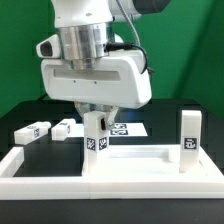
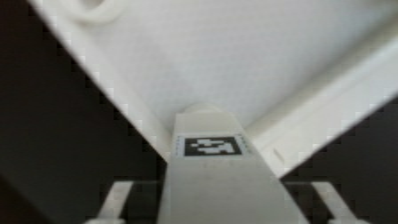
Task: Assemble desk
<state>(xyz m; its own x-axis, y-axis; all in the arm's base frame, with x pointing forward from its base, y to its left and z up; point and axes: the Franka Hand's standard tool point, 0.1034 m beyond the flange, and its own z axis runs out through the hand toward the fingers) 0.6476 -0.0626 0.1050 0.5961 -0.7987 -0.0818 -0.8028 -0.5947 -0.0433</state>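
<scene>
One leg (image 1: pixel 95 138) at frame centre is clamped by the tool (image 1: pixel 97 119); keep it plumb while seating into the panel (image 1: pixel 135 172).

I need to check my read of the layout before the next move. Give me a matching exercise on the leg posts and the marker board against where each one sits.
Things:
1. middle leg post
2. leg post at the exterior view's right
3. leg post at the exterior view's far left
4. marker board

Places:
a. lying on its side on the dark table
b. flat on the table behind the claw
c. upright, away from the claw
d. upright between the claw's fingers

Pairs: 1-d, 2-c, 3-a, 4-b
</scene>
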